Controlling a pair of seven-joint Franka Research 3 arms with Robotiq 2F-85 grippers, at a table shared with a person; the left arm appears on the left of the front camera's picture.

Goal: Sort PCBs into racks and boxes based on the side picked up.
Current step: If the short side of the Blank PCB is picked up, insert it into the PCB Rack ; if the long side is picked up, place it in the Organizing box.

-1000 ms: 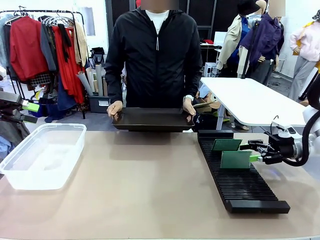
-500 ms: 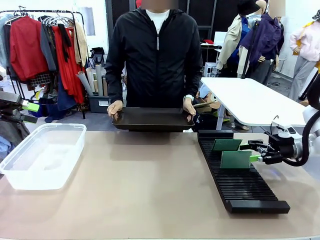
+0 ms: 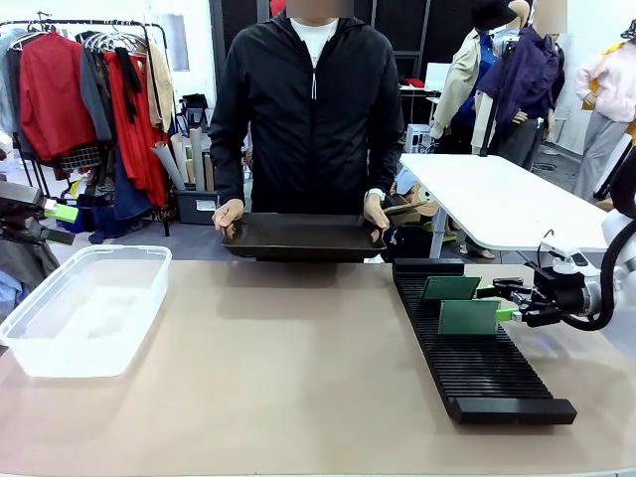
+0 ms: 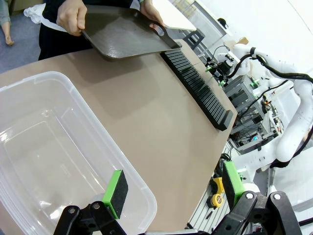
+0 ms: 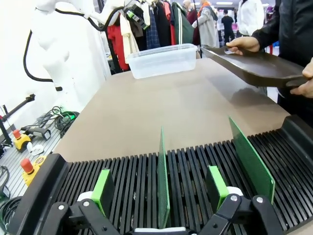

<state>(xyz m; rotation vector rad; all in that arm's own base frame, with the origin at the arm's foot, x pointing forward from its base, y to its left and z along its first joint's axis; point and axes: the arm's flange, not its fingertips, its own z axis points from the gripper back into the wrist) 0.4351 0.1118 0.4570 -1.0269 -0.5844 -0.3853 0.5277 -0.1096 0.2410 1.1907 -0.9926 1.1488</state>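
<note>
The right gripper (image 5: 161, 193) has its jaws spread, one green pad on each side of an upright PCB (image 5: 163, 181) seated in a slot of the black rack (image 3: 475, 353); neither pad touches the board. A second PCB (image 5: 250, 159) stands tilted in a slot farther along the rack. The left gripper (image 4: 173, 188) has its jaws spread wide and empty above the near corner of the clear box (image 4: 54, 147). A person holds a dark brown tray (image 3: 303, 237) at the table's far edge.
</note>
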